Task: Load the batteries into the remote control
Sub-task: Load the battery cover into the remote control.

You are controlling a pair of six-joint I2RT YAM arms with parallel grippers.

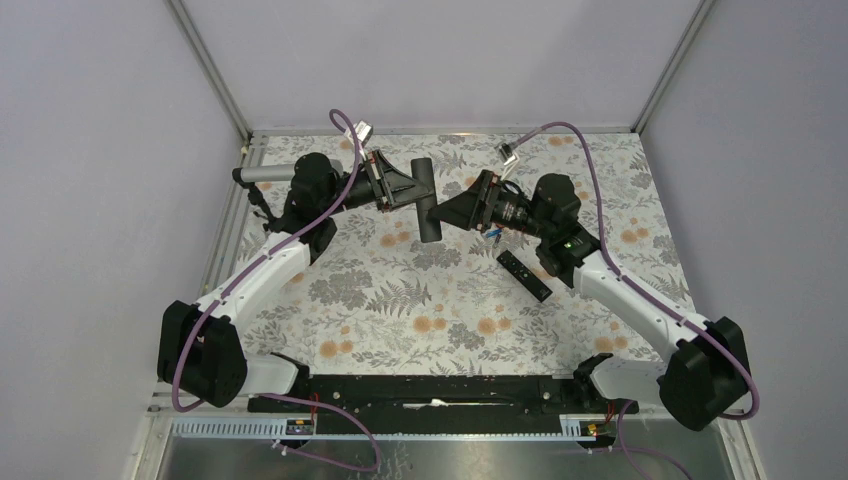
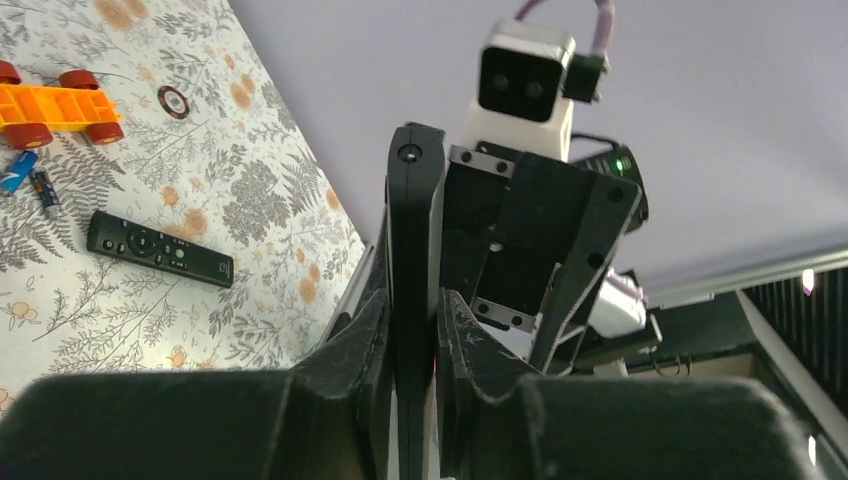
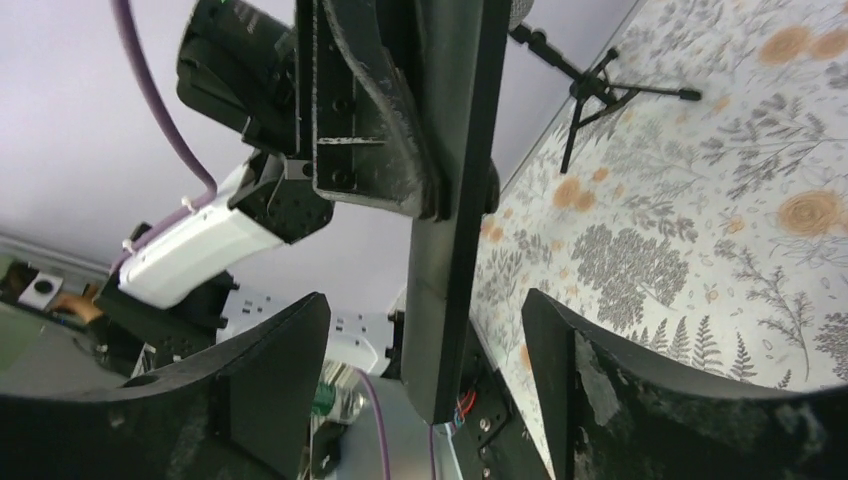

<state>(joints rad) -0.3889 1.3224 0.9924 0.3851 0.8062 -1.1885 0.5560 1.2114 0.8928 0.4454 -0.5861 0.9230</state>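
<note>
Black remote (image 1: 428,200) is pinched aloft at far centre by the left gripper (image 2: 413,335), apparently so that its end is offered between the spread fingers (image 3: 270,370) of the right gripper (image 3: 425,320).

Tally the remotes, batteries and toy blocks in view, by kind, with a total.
Remotes: 2, the plain remote control in the left gripper and the buttoned remote lying flat
Batteries: 2, a blue battery and a dark battery
Toy blocks: 0
Total: 4
</note>
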